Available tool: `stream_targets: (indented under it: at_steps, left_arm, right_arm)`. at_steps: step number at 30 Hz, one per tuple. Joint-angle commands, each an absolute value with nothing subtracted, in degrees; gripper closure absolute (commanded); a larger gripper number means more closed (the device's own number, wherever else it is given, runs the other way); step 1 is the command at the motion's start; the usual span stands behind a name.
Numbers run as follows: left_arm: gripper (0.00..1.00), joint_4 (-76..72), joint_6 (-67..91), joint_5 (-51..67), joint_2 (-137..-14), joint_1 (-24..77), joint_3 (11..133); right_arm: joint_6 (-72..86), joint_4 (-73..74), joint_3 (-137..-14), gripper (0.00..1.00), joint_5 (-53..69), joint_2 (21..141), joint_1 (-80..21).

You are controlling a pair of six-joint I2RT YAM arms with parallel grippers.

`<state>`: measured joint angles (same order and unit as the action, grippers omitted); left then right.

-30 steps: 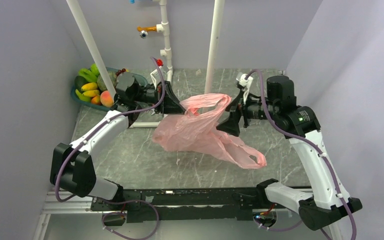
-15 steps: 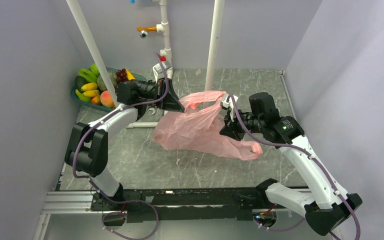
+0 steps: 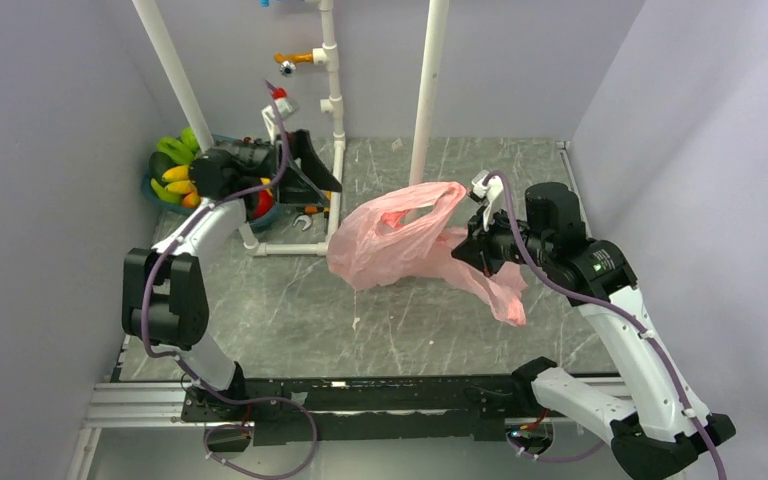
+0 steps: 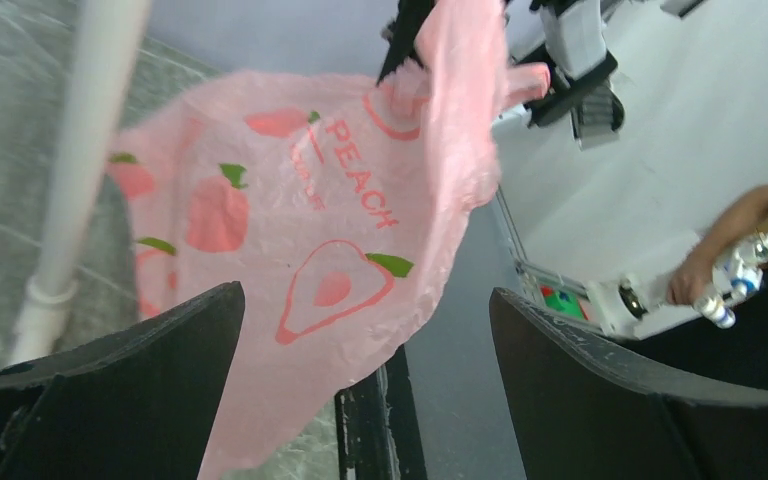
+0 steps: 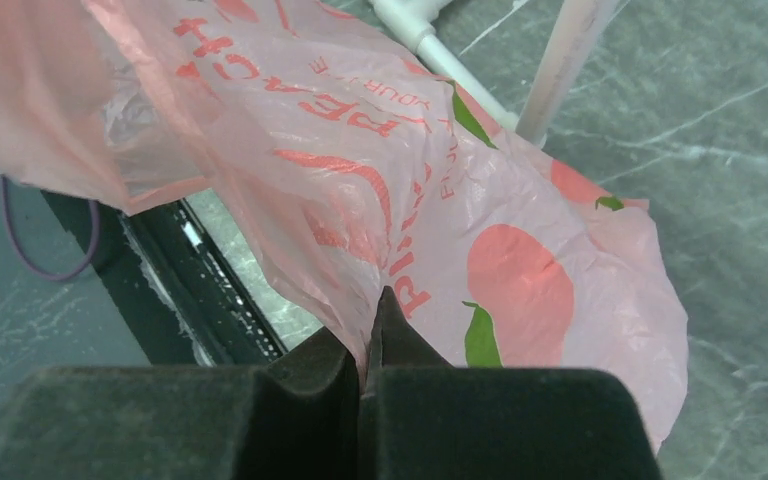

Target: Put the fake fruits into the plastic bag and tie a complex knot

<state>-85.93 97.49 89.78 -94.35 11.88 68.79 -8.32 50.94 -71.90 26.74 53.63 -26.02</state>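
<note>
The pink plastic bag (image 3: 400, 240) with peach prints hangs crumpled over the middle of the table, one handle loop arching up. My right gripper (image 3: 472, 246) is shut on its right side; the right wrist view shows the film (image 5: 380, 150) pinched between the shut jaws (image 5: 372, 325). My left gripper (image 3: 312, 168) stands open and empty at the back left, apart from the bag (image 4: 330, 220), which hangs ahead of its fingers (image 4: 120, 390). The fake fruits (image 3: 175, 172), yellow and green bananas and a red piece, lie in the basin, partly hidden by the left arm. No knot is in view.
The teal basin (image 3: 148, 186) sits in the back left corner. A white pipe frame has posts (image 3: 425, 90) and a base pipe (image 3: 290, 248) on the table. A wrench and an orange tool (image 3: 306, 214) lie beside the basin.
My left gripper opened, let go of the bag and swung back left toward the basin. My right gripper shut on the bag's right side, and the bag shifted right.
</note>
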Motion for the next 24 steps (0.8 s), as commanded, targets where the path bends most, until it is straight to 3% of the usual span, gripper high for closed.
stream_targets:
  at_steps: [1, 5, 13, 16, 18, 19, 20, 21, 24]
  left_arm:
    - [0.01, -94.90, 104.45, 101.20, -94.56, 6.32, 75.29]
    - [0.00, -94.14, 110.70, 101.36, -95.30, 4.14, 79.29]
    - [0.01, -74.09, 100.33, 91.17, -82.17, 10.43, 70.55]
    - [0.01, -45.83, 88.89, 82.83, -78.26, 10.92, 65.81]
    - [0.01, -4.59, 57.73, 72.50, -73.47, 11.27, 70.21]
    - [0.01, 21.41, 37.34, 61.82, -72.95, 13.52, 78.54]
    - [0.01, 35.02, 22.23, 46.29, -72.74, 17.31, 85.86]
    - [0.00, 41.65, 13.51, 37.39, -72.17, 20.93, 90.00]
    - [0.01, 35.67, 8.98, 25.24, -65.37, 21.75, 83.08]
  right_arm:
    - [-3.25, 51.02, -70.55, 1.00, 29.33, 54.11, -25.25]
    - [-3.60, 50.20, -69.50, 1.00, 28.43, 54.13, -25.22]
    - [-5.24, 51.83, -70.83, 1.00, 27.36, 55.85, -25.14]
    - [-5.59, 52.03, -70.63, 1.00, 26.81, 55.80, -25.16]
    - [-5.51, 52.39, -71.00, 1.00, 26.41, 55.93, -25.13]
    - [-5.53, 52.74, -71.40, 1.00, 26.38, 56.10, -25.18]
    - [-5.59, 53.00, -71.74, 1.00, 26.54, 56.30, -25.14]
    - [-5.62, 53.23, -72.00, 1.00, 26.73, 56.29, -25.16]
    - [-5.71, 53.08, -71.53, 1.00, 27.60, 55.75, -25.16]
